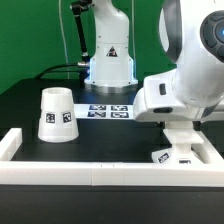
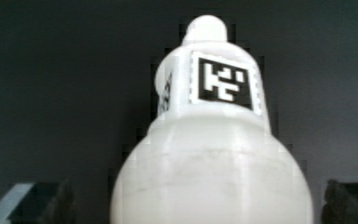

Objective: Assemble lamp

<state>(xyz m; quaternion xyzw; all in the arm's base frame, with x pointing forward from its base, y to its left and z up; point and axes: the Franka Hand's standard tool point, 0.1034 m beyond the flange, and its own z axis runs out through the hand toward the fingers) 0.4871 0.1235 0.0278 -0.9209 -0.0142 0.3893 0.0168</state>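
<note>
The white bulb (image 2: pixel 208 150) fills the wrist view, its wide rounded body close to the camera and its narrow marker-tagged end pointing away over the black table. My gripper (image 2: pixel 188 205) straddles it: the dark fingers (image 2: pixel 37 203) stand at both sides with a thin dark gap to the bulb, so it is open. In the exterior view the gripper (image 1: pixel 178 143) is low at the right, with a white marker-tagged part (image 1: pixel 163 155) poking out under it. The tapered shade (image 1: pixel 57 113) stands on its wide end at the left. The base is hidden.
A long white border rail (image 1: pixel 100 172) runs along the front and turns back at the left (image 1: pixel 12 145). The marker board (image 1: pixel 108 110) lies flat mid-table. The robot's white pedestal (image 1: pixel 110 60) stands behind it, before a green backdrop.
</note>
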